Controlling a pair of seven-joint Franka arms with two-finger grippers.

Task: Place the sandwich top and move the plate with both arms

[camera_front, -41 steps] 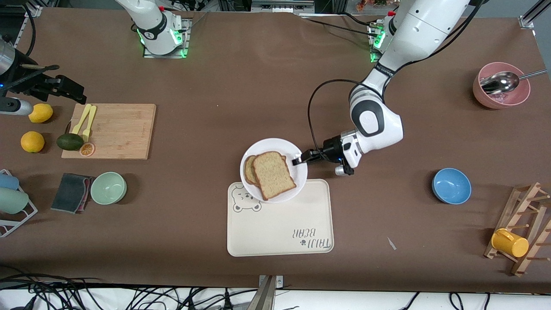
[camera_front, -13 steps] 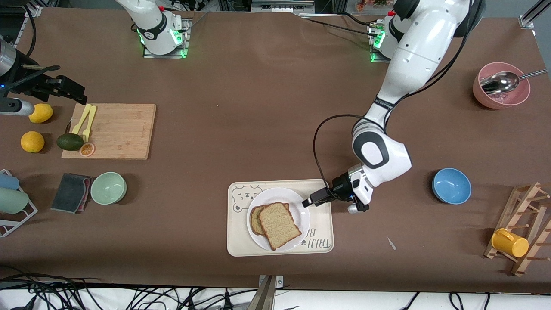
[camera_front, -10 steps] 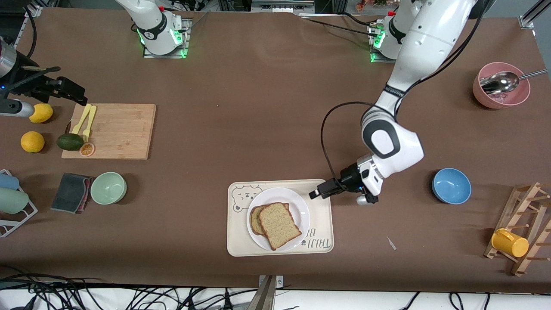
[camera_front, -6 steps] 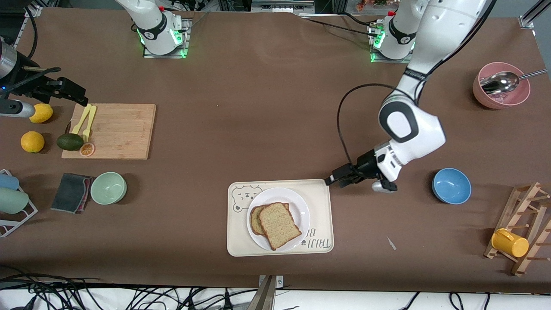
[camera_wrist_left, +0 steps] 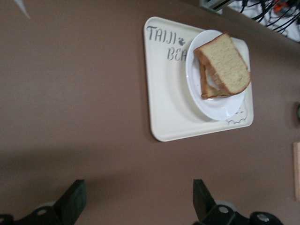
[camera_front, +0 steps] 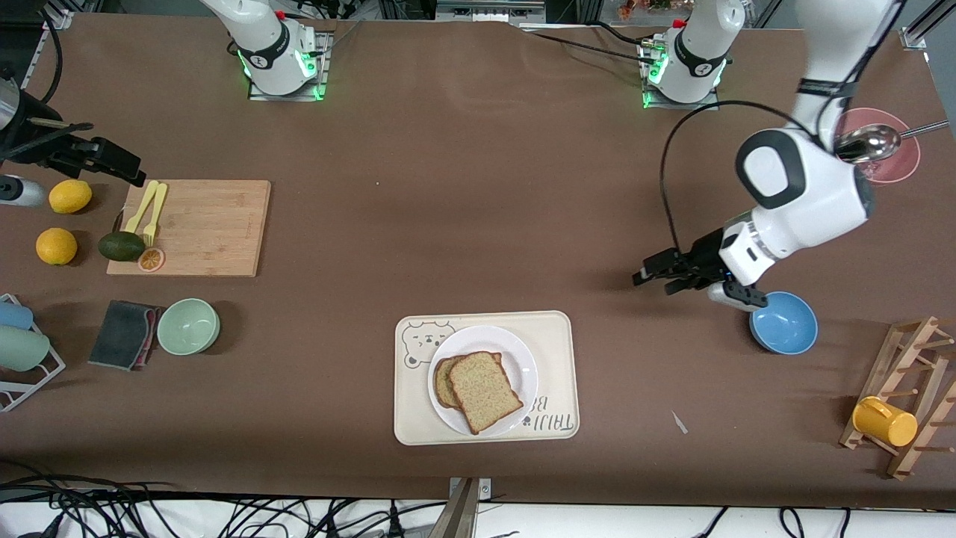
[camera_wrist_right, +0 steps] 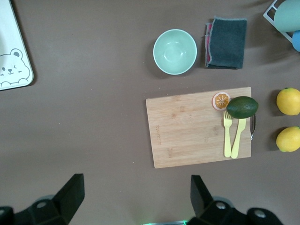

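Note:
The white plate [camera_front: 523, 359] rests on the cream bear tray [camera_front: 553, 332], near the front camera. The sandwich top [camera_front: 484, 391], a speckled tan slice, lies on the plate over another slice [camera_front: 441, 381] that peeks out beneath it. My left gripper [camera_front: 650, 278] hangs open over bare table beside the blue bowl [camera_front: 784, 323], well away from the plate. In the left wrist view the left gripper [camera_wrist_left: 139, 190] holds nothing, and the sandwich top [camera_wrist_left: 225, 63], plate [camera_wrist_left: 215, 105] and tray [camera_wrist_left: 173, 108] lie ahead. My right gripper [camera_wrist_right: 136, 187] waits open and high over the cutting board's end.
A wooden cutting board [camera_front: 202, 226] carries a yellow fork and knife, an avocado and an orange slice, with lemons beside it. A green bowl [camera_front: 188, 326] and dark cloth lie nearer the camera. A pink bowl with spoon [camera_front: 874, 149] and a rack with yellow cup [camera_front: 885, 422] stand at the left arm's end.
The plate with the sandwich went from the table onto the tray. My left gripper then drew away from the plate's rim toward the blue bowl. The plate has since stayed put on the tray.

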